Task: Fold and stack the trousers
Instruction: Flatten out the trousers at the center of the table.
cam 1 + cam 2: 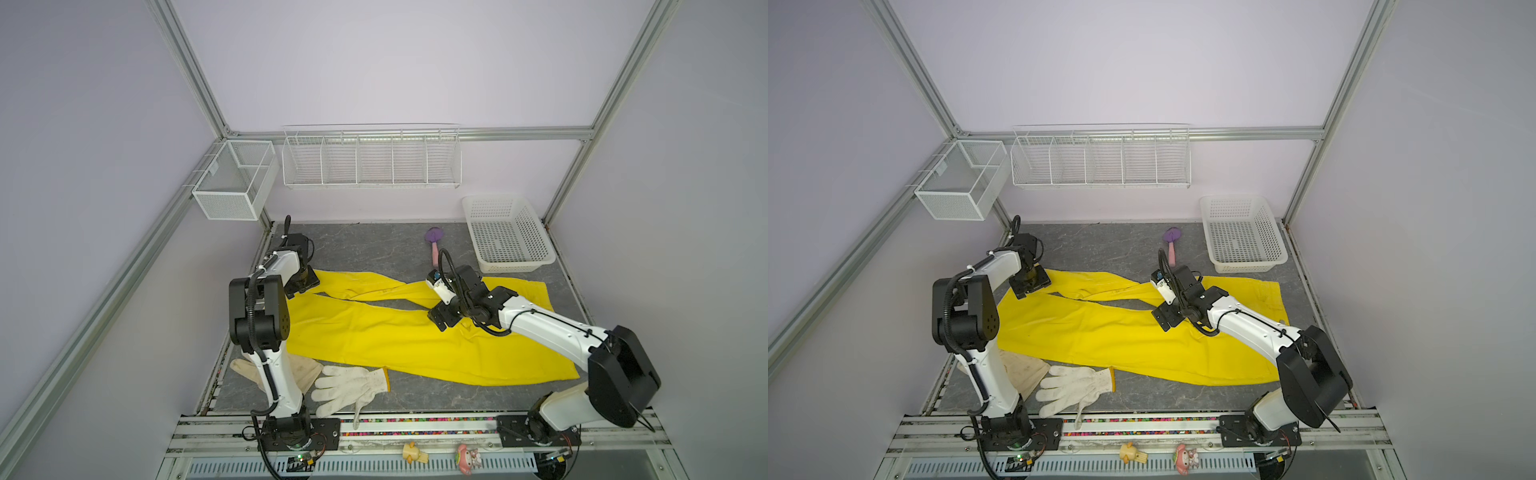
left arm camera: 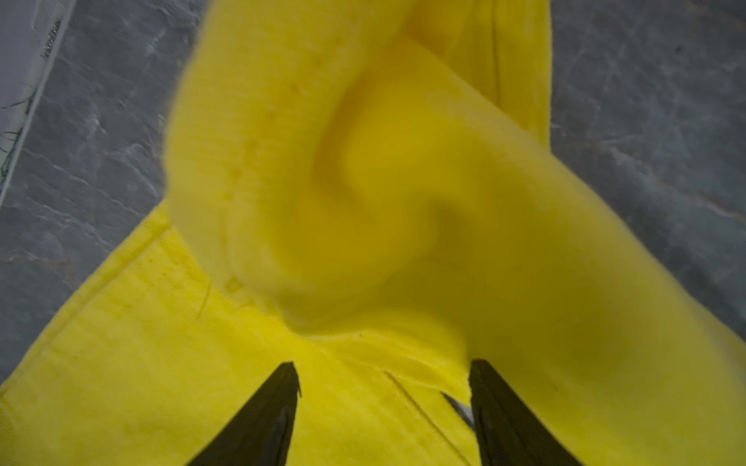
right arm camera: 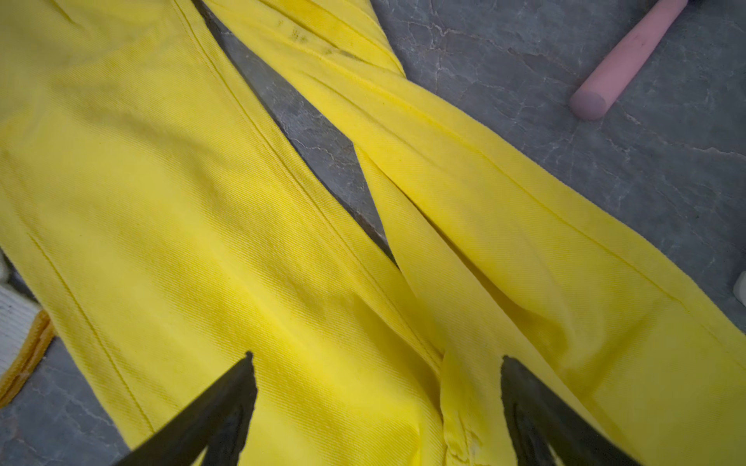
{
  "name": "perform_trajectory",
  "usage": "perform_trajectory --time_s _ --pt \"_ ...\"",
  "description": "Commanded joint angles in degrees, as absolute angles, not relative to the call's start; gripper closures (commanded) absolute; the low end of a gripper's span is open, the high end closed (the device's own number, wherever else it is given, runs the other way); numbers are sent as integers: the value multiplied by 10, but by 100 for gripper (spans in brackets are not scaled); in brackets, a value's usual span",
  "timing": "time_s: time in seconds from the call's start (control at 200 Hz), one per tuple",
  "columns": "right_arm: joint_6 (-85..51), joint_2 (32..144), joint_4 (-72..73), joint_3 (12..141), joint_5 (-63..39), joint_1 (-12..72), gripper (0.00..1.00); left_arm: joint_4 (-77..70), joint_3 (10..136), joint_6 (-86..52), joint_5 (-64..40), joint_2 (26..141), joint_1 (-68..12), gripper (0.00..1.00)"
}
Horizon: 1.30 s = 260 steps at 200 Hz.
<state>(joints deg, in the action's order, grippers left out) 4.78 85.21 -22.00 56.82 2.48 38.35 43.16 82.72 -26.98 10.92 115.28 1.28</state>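
Trousers [image 1: 374,345] lie unfolded, legs spread across table [image 1: 365,245].

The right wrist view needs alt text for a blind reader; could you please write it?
Bright yellow trousers lie spread on a grey marbled tabletop, their two legs parting beyond the open black fingers of the right hand, one leg twisted. A pink handle lies nearby, and a knitted glove's yellow cuff peeks in.

The left arm [image 1: 279,266] reached far forward, its left gripper [image 2: 383,363] angled down, jaws apart. The right arm [image 1: 540,328] extended inward, its right gripper [image 3: 377,357] low, jaws spread wide.
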Motion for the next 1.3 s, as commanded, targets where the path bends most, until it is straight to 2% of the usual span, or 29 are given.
perform_trajectory --time_s 0.0,0.215,0.345,0.62,0.725,0.805,0.86,1.074,1.294 --pt "59 857 -215 578 28 386 4 422 861 -280 132 1172 20 32" --pt "57 865 -218 578 26 386 4 438 892 -258 143 1215 23 33" --pt "56 874 -218 582 23 386 4 453 911 -245 148 1234 23 39" --pt "55 881 -219 581 25 385 4 475 919 -224 145 1229 23 74" --pt "55 883 -220 583 25 385 4 487 921 -220 144 1221 23 81" --pt "55 883 -220 583 26 386 5 491 917 -220 138 1200 23 94" --pt "54 882 -221 581 26 385 4 501 918 -220 133 1186 23 99" --pt "54 876 -222 574 33 383 4 558 896 -226 110 1088 14 100" --pt "61 872 -220 576 32 376 5 602 831 -287 -16 940 3 100"
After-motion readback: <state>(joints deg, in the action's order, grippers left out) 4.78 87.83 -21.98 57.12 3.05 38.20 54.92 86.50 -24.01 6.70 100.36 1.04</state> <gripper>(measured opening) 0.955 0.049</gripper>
